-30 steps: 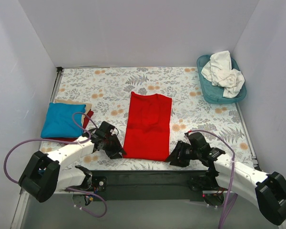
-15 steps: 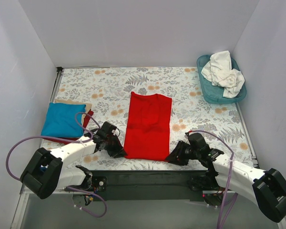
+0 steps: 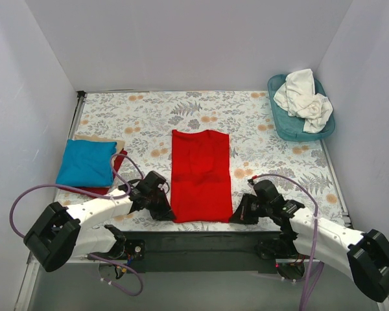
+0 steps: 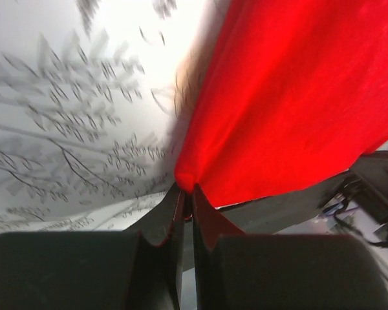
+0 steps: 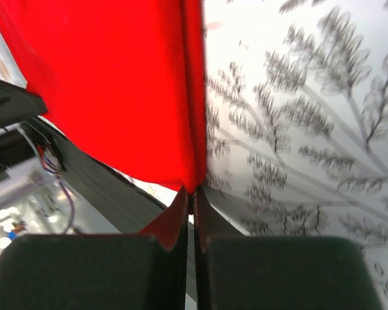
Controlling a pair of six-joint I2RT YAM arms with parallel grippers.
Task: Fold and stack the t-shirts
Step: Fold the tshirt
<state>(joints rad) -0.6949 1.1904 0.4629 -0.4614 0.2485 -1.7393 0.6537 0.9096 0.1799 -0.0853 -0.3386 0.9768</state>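
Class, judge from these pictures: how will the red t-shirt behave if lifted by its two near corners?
Probably floppy: the red t-shirt bunches to a point where the left pincer nips it, so it should sag between grips. Likely light: the right pincer holds only a thin edge. Lying flat, it may drag on the table cloth.

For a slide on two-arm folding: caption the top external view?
Left gripper and right gripper pinch near corners of the red t-shirt; folded blue t-shirt at left, white t-shirts in the basket.
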